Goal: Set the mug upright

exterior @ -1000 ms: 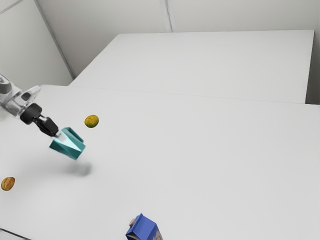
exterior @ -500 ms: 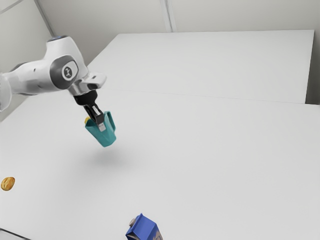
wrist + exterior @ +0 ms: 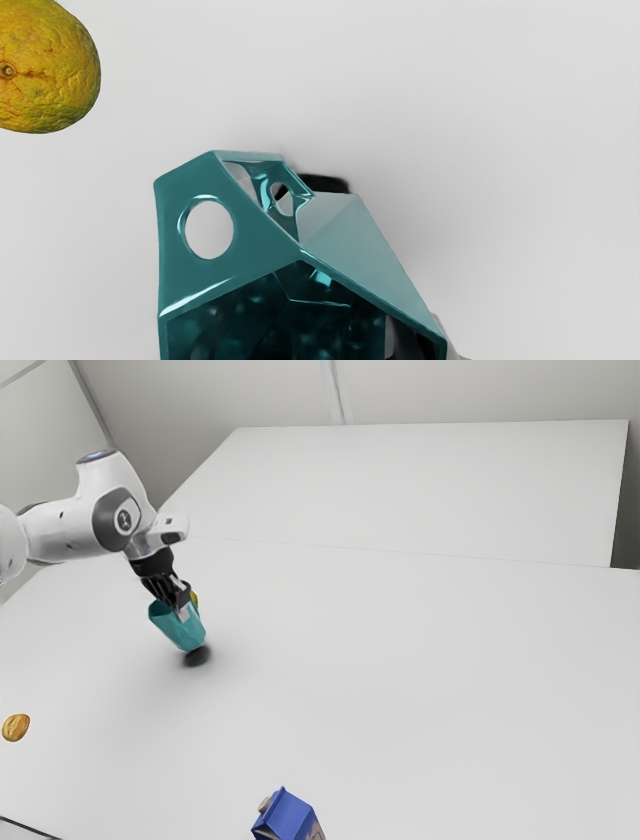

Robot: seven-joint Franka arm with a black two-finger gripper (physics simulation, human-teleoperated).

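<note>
In the exterior view my gripper (image 3: 184, 610) points down at the teal faceted mug (image 3: 177, 626) and is shut on its wall near the rim. The mug leans, its mouth toward the exterior view's upper left and its base low, beside a dark shadow on the table. From the wrist view, I look into the open mouth of the mug (image 3: 225, 280), with its holed handle on the far side from the hand. One finger (image 3: 452, 340) shows against the outer wall and a dark part of the gripper shows inside the mouth.
A yellow-green citrus fruit (image 3: 194, 599) lies just behind the mug, close to the hand. On the white table (image 3: 400, 660) are also a brown-orange roundish item (image 3: 15, 727) and a blue carton (image 3: 287, 817) at the near edge.
My hand swung in from the exterior view's left with the mug, then moved back a little left. The mug has turned, its mouth now tipped higher, and its shadow has drawn close beneath it.
</note>
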